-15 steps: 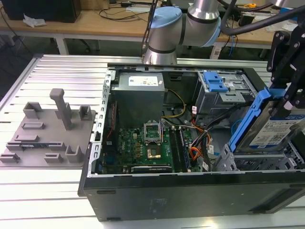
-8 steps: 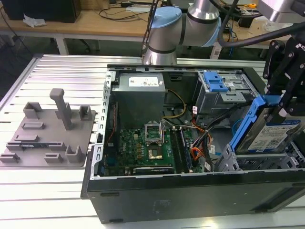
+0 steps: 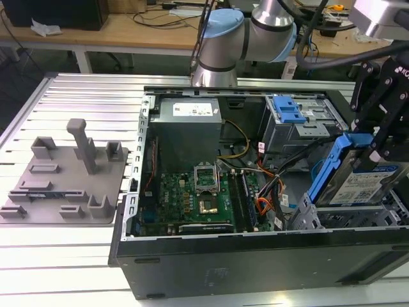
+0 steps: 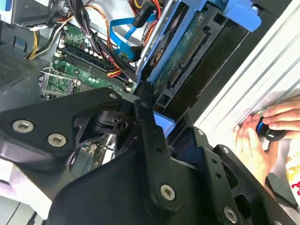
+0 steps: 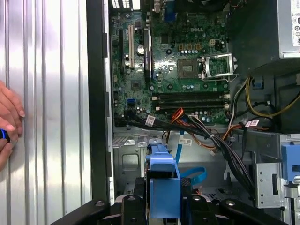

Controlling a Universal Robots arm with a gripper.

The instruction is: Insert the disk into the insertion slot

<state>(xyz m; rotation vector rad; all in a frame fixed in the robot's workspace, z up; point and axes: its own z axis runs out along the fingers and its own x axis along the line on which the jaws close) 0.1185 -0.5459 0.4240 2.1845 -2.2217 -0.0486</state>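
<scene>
The disk (image 3: 365, 184), silver w/ a white label and bright blue carrier, is sitting tilted at the front corner of an open PC case (image 3: 211, 275), on the exterior view's right. Its lower end is dipping toward the insertion slot (image 3: 332, 219), a grey sheet-metal cage directly beneath. How far in it's reaching, I can't tell. The tilt is prob. serving to line the carrier up w/ the slot's mouth.

The tool (image 5: 163, 199) is gripping the disk: in the first wrist view, black fingers are pressing on both sides of the blue carrier.

The case is lying on its side, lid off. It's holding a green motherboard (image 3: 198, 192), a grey power supply (image 3: 188, 125), bundles of coloured cables (image 3: 268, 192) and a taller silver cage (image 3: 287, 131) carrying a blue clip (image 3: 287, 110), near the slot.

The case is resting on a ribbed metal worktop (image 3: 77, 268). A grey moulded fixture plate (image 3: 64, 179) is sitting well apart, on the exterior view's left.

A person's hand (image 4: 253, 145) is resting on the worktop just outside the case, holding a small blue-and-black object, poss. a control button.
</scene>
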